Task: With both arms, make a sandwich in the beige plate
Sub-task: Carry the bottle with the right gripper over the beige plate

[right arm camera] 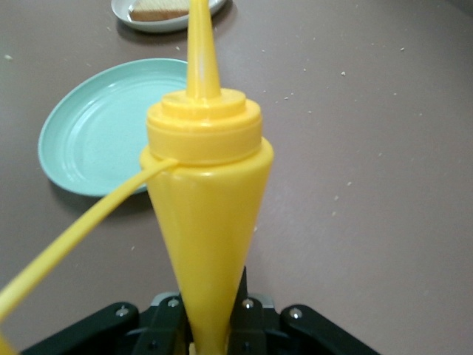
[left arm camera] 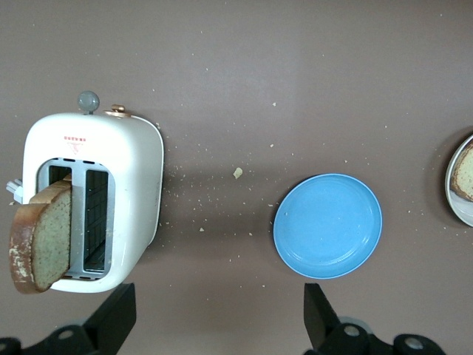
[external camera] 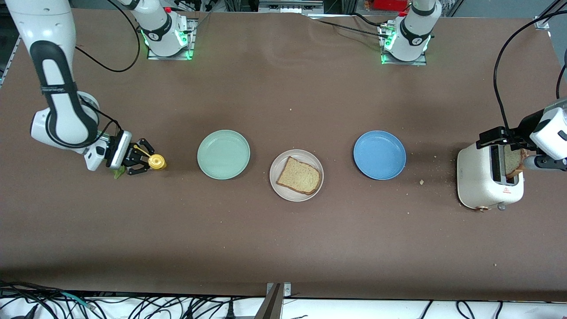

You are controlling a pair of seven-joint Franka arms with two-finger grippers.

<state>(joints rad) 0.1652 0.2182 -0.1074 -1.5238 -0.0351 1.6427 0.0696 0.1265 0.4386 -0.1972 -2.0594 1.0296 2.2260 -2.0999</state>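
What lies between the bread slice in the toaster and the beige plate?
Only the blue plate lies on the table between the toaster, where the second bread slice stands, and the beige plate; it is shallow and empty.

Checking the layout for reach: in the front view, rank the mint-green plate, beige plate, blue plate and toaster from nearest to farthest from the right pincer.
From the right pincer, shut on the yellow squeeze bottle:
1. Mint-green plate, beside the bottle.
2. Beige plate, mid-table, holding a bread slice.
3. Blue plate, toward the left arm's end.
4. Toaster, at that end.

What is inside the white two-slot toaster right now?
The white toaster holds one slice of brown-crusted wholegrain bread standing in one slot, partly raised. The second slot looks empty; deeper inside is hidden.
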